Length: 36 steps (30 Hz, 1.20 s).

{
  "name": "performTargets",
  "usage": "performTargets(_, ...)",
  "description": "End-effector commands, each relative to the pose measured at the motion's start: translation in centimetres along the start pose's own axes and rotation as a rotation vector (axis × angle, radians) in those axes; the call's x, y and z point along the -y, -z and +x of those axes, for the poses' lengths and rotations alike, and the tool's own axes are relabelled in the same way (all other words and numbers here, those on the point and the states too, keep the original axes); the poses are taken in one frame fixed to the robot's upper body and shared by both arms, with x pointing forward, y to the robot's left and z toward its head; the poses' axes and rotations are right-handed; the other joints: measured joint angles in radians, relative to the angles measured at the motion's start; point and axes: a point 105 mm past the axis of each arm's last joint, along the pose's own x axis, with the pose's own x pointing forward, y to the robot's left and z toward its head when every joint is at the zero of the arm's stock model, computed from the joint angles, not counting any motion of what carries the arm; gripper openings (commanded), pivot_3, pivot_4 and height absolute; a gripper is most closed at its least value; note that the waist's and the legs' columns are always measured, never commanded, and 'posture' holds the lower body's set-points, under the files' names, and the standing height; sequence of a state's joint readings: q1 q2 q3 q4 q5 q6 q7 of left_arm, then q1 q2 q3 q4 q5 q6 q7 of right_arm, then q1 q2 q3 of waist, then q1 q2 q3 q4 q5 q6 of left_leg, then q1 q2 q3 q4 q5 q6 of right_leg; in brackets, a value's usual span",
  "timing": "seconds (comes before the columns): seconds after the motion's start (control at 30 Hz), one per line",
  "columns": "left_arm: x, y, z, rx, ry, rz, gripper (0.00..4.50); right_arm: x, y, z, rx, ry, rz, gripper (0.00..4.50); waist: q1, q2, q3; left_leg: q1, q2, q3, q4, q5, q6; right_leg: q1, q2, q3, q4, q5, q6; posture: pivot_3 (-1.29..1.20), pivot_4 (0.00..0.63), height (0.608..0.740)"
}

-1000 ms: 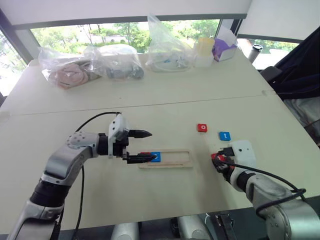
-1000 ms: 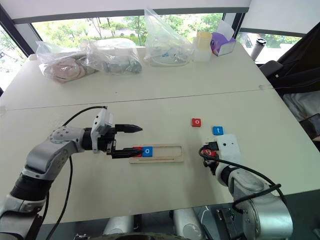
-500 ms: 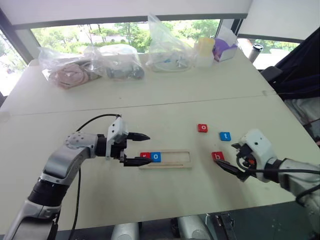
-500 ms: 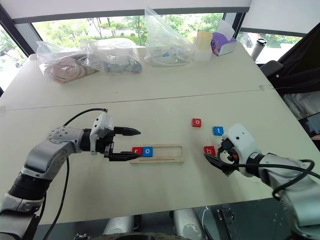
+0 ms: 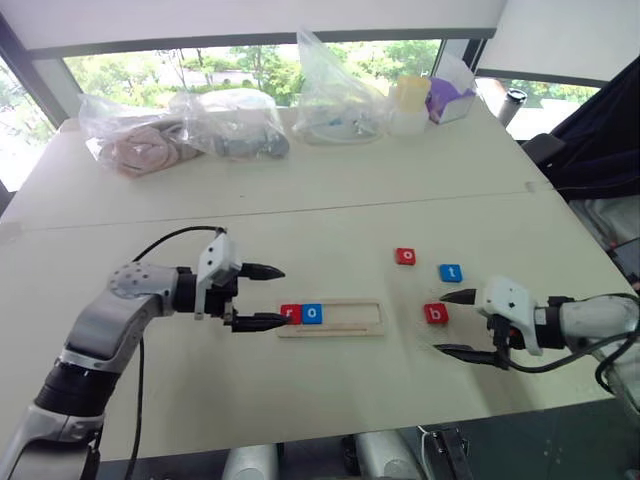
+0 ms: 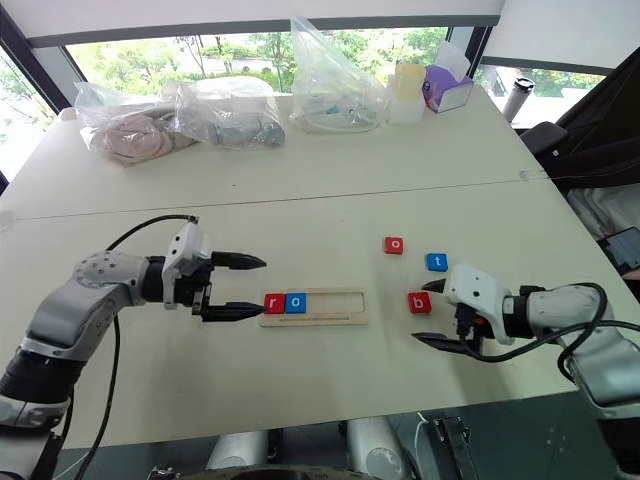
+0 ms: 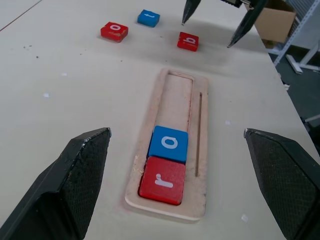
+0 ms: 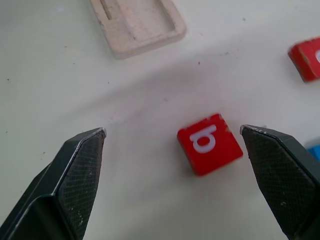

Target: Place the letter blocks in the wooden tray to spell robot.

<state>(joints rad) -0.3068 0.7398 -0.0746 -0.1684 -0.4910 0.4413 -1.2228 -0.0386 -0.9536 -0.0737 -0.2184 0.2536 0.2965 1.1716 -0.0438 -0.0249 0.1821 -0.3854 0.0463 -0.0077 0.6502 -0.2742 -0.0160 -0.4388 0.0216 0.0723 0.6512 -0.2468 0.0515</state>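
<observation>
Two tiles seated, three being left loose on the pale bench (image 5: pixel 330 230)

Both pincers are being held wide and empty: the right pincer (image 5: pixel 456 323) just beside the red square "b" tile (image 5: pixel 435 313), the left pincer (image 5: pixel 266 296) at the pale wooden tray's (image 5: pixel 350 318) left end, where the red "r" tile (image 5: pixel 290 314) and blue "o" tile (image 5: pixel 312 314) are lying touching. Farther off, the blue "t" tile (image 5: pixel 450 272) and red "o" tile (image 5: pixel 405 256) are lying apart.

I count five letter blocks: three red (image 5: pixel 291 314) (image 5: pixel 435 314) (image 5: pixel 405 256) and two blue (image 5: pixel 312 314) (image 5: pixel 450 272). There is one wooden tray (image 5: pixel 355 317). Three clear plastic bags (image 5: pixel 130 140) (image 5: pixel 235 125) (image 5: pixel 335 95) sit across my counter (image 5: pixel 330 210)
</observation>
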Motion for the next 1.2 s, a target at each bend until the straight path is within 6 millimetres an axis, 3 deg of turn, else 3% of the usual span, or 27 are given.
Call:
performTargets(0.03,0.3,-0.7,-0.5,0.008,-0.004,0.054,4.50,0.2,0.2,0.6,0.005,-0.025,-0.033,4.44,0.002,0.000,0.000,0.000,0.000,0.000,0.000,0.000,0.000,0.000,0.000,0.000,0.000,0.000,0.000,0.00,0.150,0.740)
performTargets(0.27,0.2,-1.1,-0.5,0.015,-0.019,0.073,4.50,0.7,1.0,1.3,-0.005,-0.029,-0.047,4.44,0.002,0.000,0.000,0.000,0.000,0.000,0.001,0.000,0.000,0.000,0.000,0.000,0.000,0.001,0.001,0.00,0.150,0.740)
performTargets(0.37,0.1,-1.0,-0.3,0.013,-0.024,0.081,4.50,1.4,1.4,1.5,-0.017,-0.001,-0.049,3.64,0.002,0.000,0.000,0.000,0.000,0.000,0.001,0.000,0.000,0.000,0.000,0.000,0.001,0.002,0.000,0.00,0.150,0.740)
performTargets(0.53,0.0,-0.9,-0.2,0.010,-0.031,0.086,4.50,1.6,1.2,1.6,-0.012,0.000,-0.061,1.17,0.002,0.000,0.000,0.001,0.000,0.000,0.001,0.000,0.000,0.001,0.000,0.000,0.001,0.002,0.000,0.00,0.150,0.740)
performTargets(0.63,-0.2,-1.1,-0.2,0.013,-0.036,0.089,4.50,1.6,-0.1,1.6,0.016,-0.009,-0.077,1.15,0.002,0.000,0.000,0.001,0.000,0.000,0.001,0.000,0.000,0.001,0.000,0.000,0.001,0.002,0.000,0.00,0.150,0.740)
performTargets(0.9,0.2,-1.1,-0.7,0.001,-0.020,0.089,4.50,-0.7,-8.0,4.6,0.189,-0.139,-0.169,1.15,0.000,0.000,0.000,0.004,0.001,-0.001,0.000,0.000,0.000,0.001,0.001,0.000,0.004,0.002,0.001,0.00,0.150,0.740)
performTargets(1.03,0.6,-0.8,-1.1,-0.026,-0.003,0.102,4.50,-1.8,-9.7,7.1,0.215,-0.180,-0.184,1.15,0.002,0.000,0.000,0.003,0.001,-0.001,0.000,0.000,0.000,0.001,0.001,0.000,0.004,0.003,0.000,0.00,0.150,0.740)
performTargets(1.2,0.9,-1.0,-1.5,-0.030,-0.005,0.108,4.50,-2.3,-10.0,9.9,0.181,-0.208,-0.234,1.15,0.002,0.000,0.000,0.003,0.000,0.000,0.001,0.000,0.000,0.001,0.000,0.000,0.004,0.002,-0.001,0.00,0.150,0.740)
